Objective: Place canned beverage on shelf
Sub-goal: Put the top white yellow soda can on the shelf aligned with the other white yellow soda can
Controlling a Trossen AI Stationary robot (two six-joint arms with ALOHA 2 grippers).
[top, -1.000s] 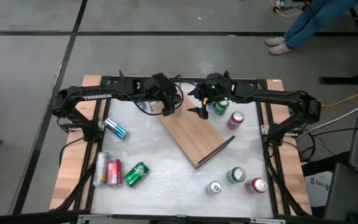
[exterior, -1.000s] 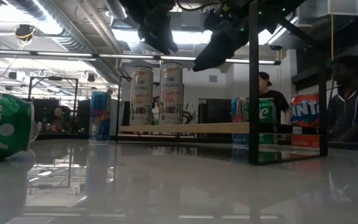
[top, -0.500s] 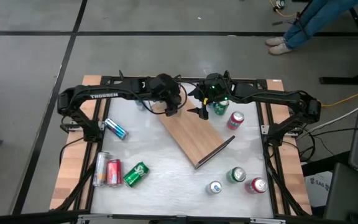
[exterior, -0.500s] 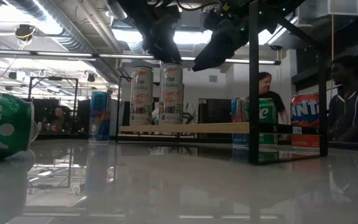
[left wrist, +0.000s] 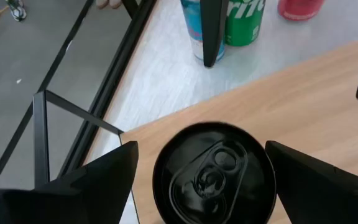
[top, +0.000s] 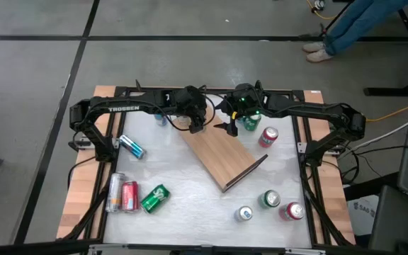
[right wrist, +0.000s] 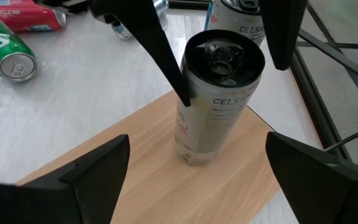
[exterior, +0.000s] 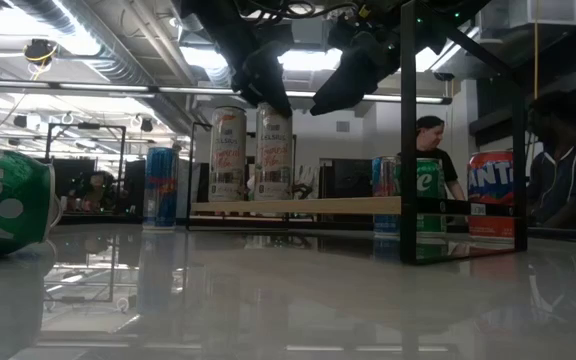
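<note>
Right wrist view: left fingers (right wrist: 173, 74) spread wide around upright can (right wrist: 216, 99) on shelf (right wrist: 185, 186); right fingers (right wrist: 197, 171) released.

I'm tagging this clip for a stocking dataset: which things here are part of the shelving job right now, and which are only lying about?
In the job:
- shelf
- Celsius can standing on its end
- left claw, open around that can
- right claw, open above the shelf

Lying about:
- fallen green can
- fallen red can
- blue can
- upright Sprite can
</note>
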